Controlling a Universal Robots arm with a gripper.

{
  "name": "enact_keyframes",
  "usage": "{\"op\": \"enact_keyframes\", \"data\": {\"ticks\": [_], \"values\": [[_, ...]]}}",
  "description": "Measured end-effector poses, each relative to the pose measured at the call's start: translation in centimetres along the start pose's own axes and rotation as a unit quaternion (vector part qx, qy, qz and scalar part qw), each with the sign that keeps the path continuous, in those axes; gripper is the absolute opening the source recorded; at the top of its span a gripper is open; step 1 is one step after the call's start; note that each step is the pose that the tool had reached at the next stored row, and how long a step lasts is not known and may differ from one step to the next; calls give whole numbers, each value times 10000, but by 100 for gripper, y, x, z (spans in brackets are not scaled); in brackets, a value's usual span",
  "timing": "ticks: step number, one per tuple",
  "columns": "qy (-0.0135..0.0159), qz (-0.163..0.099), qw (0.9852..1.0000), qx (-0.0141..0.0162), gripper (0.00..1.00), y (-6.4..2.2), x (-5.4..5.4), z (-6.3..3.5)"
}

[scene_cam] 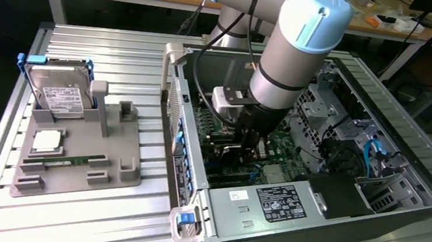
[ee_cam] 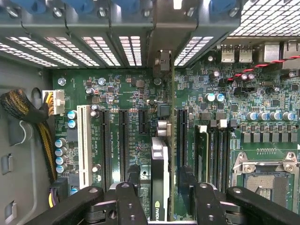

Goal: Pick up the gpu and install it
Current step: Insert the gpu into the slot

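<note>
Wrist view: claw (ee_cam: pixel 159 199) part open around gpu (ee_cam: pixel 159 183), card edge-on over motherboard (ee_cam: pixel 126 93) slots. Exterior view: arm (scene_cam: pixel 292 51) hides the card inside the case (scene_cam: pixel 399 172).

The exterior view looks down at an angle from high above and some way off, taking in the slatted table (scene_cam: pixel 98 216), the open computer case (scene_cam: pixel 398 190) and the arm (scene_cam: pixel 292 51) reaching into it. The wrist view sits close inside that case, facing straight onto the motherboard (ee_cam: pixel 136 101) past the gripper (ee_cam: pixel 159 187). Both views share the motherboard and the case interior.
</note>
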State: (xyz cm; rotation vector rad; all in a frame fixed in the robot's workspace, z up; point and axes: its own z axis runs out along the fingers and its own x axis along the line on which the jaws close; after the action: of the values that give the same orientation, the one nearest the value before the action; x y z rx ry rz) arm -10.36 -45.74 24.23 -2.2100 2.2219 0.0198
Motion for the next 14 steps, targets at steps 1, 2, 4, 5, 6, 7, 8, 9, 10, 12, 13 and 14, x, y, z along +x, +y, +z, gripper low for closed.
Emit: {"op": "enact_keyframes", "data": {"ticks": [1,2,4,5,6,7,8,9,10,12,13,14], "values": [[0,0,10000,0,47,0,0,0],[0,0,10000,0,47,0,0,0],[0,0,10000,0,47,0,0,0],[0,0,10000,0,47,0,0,0],[0,1,10000,0,47,0,0,-1],[4,3,10000,0,47,0,-1,-6],[7,3,10000,0,47,0,-2,-22],[8,3,10000,0,47,0,-3,-43],[8,3,10000,0,47,0,-3,-70],[13,3,10000,1,47,1,-6,-128],[13,3,10000,2,47,1,-6,-155],[15,3,10000,2,47,1,-7,-182]]}}
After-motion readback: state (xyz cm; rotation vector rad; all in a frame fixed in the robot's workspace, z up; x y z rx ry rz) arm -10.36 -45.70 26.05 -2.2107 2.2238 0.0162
